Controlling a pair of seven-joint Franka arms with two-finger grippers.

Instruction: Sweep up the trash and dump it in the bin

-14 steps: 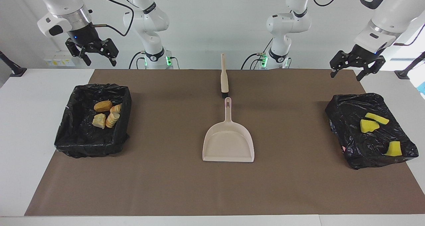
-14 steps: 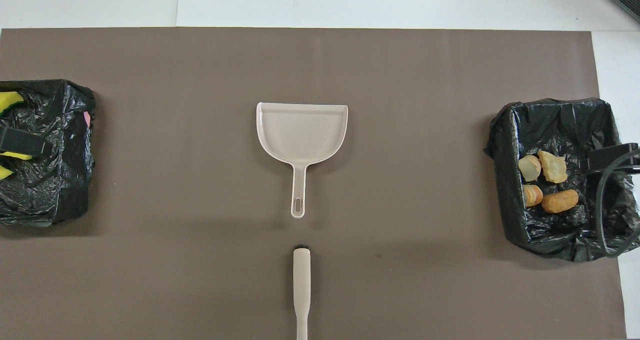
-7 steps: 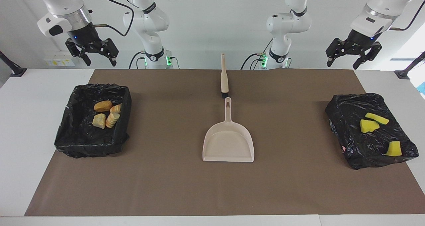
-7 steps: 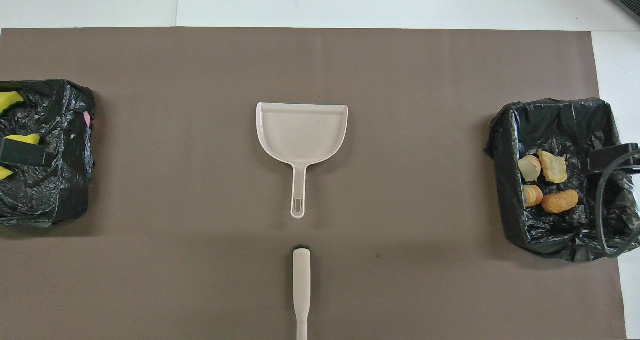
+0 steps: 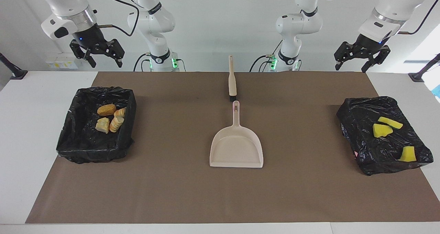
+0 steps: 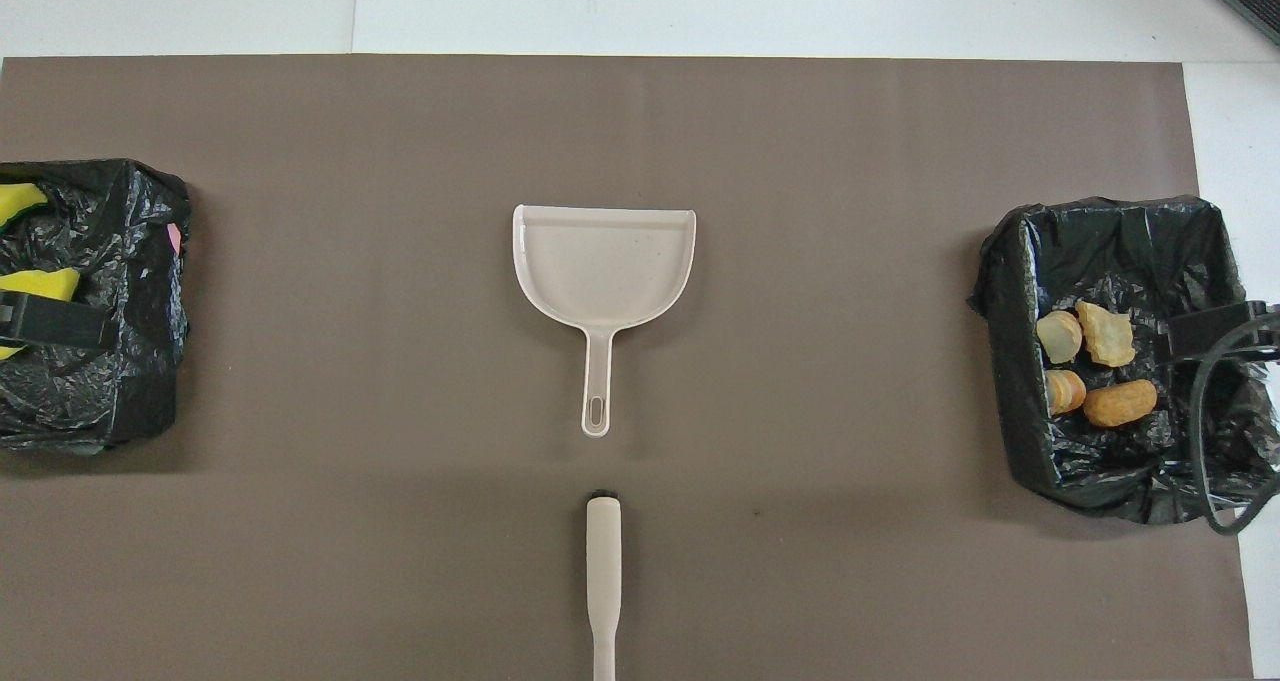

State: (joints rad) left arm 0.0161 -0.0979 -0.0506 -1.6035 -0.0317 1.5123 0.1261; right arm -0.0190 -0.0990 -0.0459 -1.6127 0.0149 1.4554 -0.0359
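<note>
Since the earlier frames, the left gripper (image 5: 358,62) has risen and drawn back toward the robots from above the bin with sponges (image 5: 364,117), while the right gripper (image 5: 102,57) has barely shifted above the robots' edge of the bench (image 5: 34,96), near the bin with bread (image 5: 68,137). Both grippers hang in the air with fingers apart, holding nothing. All trash lies in the bins: four bread chunks (image 5: 110,119) at the right arm's end, three yellow sponge pieces (image 5: 382,130) at the left arm's end, and between the bins the dustpan (image 5: 236,148) lies on the brown mat (image 5: 172,192), with the brush (image 5: 232,79) just beside its handle, nearer to the robots.
</note>
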